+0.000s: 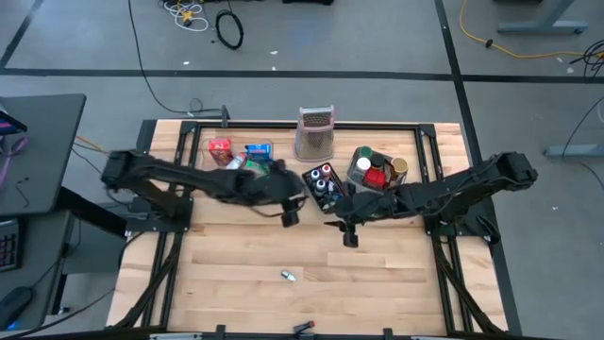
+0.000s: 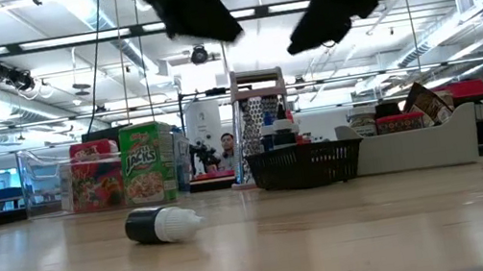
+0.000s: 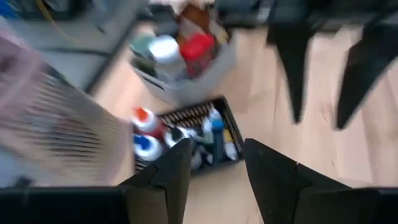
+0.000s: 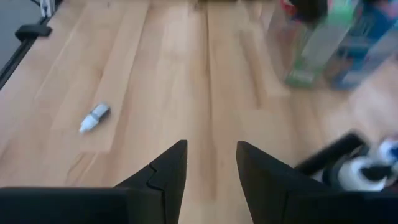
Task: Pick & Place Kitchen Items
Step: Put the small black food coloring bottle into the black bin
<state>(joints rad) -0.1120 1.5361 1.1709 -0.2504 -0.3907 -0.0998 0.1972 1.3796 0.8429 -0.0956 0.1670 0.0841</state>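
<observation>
Wooden table (image 1: 377, 283) holds one loose vial (image 1: 289, 276); both arms' fingers spread, empty.

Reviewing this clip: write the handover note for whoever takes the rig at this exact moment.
Left gripper: fingers apart, holding nothing, raised just left of the black mesh basket.
Right gripper: fingers apart, empty, raised just in front of that basket.
Placed: bottles stand in the basket; cans sit in the grey bin; packets stand in the clear tray at the back left.
Left to do: one small vial lies on its side on the bare table, front centre. Nothing else loose shows.
</observation>
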